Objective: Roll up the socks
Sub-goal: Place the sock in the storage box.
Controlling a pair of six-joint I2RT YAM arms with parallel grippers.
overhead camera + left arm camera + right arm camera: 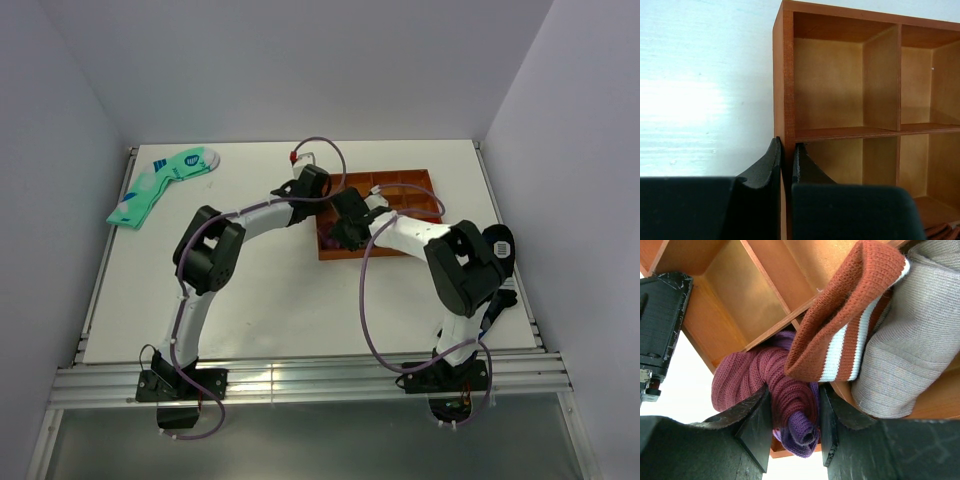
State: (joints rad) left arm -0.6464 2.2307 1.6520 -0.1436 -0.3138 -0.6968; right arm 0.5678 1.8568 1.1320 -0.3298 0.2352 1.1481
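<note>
Desk (pixel 280 300): white and flat, both arms reach out over it from the near edge.
Wooden box (pixel 400 190): an orange-brown tray divided into several compartments, lying on the far right part of the desk.
Socks (pixel 760 375): a maroon knit bundle with a purple end, rolled up. It sits in the compartment at the near left corner of the wooden box, and the purple end hangs toward the camera of the right wrist.
Right claw (pixel 795 427): about half closed on the socks. One black finger (pixel 760 425) presses on the maroon side, the other one is just beside the purple end, so the bundle is held between them.
Left claw (pixel 786 167): almost fully closed, only a thin gap. The left outer wall of the wooden box stands in this gap, so the claw pinches that wall. The compartments seen behind it look bare.
Rust-orange knit (pixel 840 325): a folded piece with white stripes, lying over the divider and touching the top of the socks. Whether it belongs to the same pair cannot be told.
Grey knit (pixel 910 340): a pale bundle just beside the rust-orange knit, in the next compartment.
Mint-green socks (pixel 165 183): flat on the far left corner of the desk, well apart from the wooden box and from both claws.
</note>
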